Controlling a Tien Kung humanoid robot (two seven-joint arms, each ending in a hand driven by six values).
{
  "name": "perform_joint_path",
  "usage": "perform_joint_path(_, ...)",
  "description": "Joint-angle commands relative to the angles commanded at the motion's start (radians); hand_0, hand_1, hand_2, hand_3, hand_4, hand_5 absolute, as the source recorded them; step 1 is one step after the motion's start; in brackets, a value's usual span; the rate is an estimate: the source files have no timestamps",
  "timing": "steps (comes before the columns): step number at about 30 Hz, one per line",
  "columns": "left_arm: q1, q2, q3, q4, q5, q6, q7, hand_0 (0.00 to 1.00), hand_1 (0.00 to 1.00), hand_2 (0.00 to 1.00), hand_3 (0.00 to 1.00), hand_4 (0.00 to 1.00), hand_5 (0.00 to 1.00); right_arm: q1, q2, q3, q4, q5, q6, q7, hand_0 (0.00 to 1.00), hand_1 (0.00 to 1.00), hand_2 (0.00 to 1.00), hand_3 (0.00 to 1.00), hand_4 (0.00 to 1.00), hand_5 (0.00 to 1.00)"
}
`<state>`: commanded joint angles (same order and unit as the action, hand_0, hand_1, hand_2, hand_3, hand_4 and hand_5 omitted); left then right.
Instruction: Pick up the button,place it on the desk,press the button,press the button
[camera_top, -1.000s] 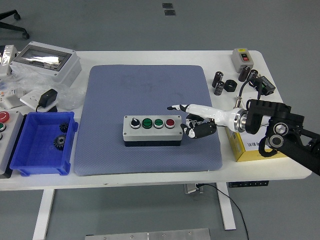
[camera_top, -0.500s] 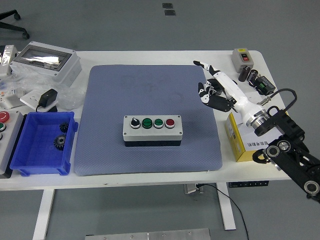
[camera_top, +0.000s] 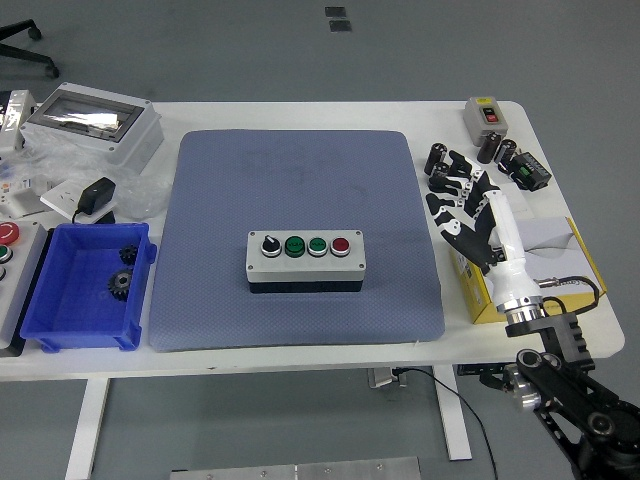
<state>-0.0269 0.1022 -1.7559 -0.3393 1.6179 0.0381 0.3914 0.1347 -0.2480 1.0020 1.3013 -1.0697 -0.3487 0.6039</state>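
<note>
**Resting on the mat: button box sits alone, right hand off to the side**

Sitting at the centre of the frame, the grey button box lies flat on the blue-grey mat that covers the middle of the white table. Its top carries a row of four controls: a black rotary knob at the left, two green buttons in the middle, and a red button at the right end. Nothing touches the box.

At the right of the frame, the right hand points toward the top of the picture, fingers spread and relaxed, grasping nothing. It hovers over the mat's right edge and a yellow box, well apart from the button box. Its black arm runs down into the lower right corner.

Upper right holds a small grey switch box and a cluster of black cylinders. At lower left a blue bin contains dark gears. Upper left shows a grey enclosure with a clear lid and a black adapter.
</note>
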Motion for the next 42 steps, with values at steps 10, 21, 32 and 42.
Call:
perform_joint_path(10, 0.0, 0.007, -0.002, -0.002, 0.004, -0.002, 0.004, 0.634, 0.511, 0.493, 0.608, 0.323, 0.012, -0.008, 0.004, 0.024, -0.014, 0.06, 0.028, 0.021, 0.876, 0.853, 0.876, 0.866, 0.971, 0.998)
perform_joint_path(21, -0.004, 0.008, 0.005, 0.0, -0.013, 0.002, 0.002, 0.634, 0.525, 0.5, 0.61, 0.346, 0.038, -0.006, 0.0, 0.037, -0.016, 0.085, 0.059, 0.008, 0.878, 0.853, 0.873, 0.866, 0.966, 0.998)
perform_joint_path(32, -0.01, 0.006, 0.004, 0.001, -0.002, 0.01, 0.011, 0.635, 0.526, 0.503, 0.621, 0.352, 0.042, -0.003, 0.004, 0.052, -0.021, 0.139, 0.113, -0.013, 0.878, 0.852, 0.874, 0.865, 0.963, 0.998)
perform_joint_path(42, -0.009, 0.01, 0.006, 0.005, -0.005, 0.006, 0.003, 0.635, 0.537, 0.507, 0.624, 0.358, 0.049, -0.015, 0.008, 0.09, -0.023, 0.199, 0.17, -0.021, 0.879, 0.853, 0.874, 0.867, 0.964, 0.998)
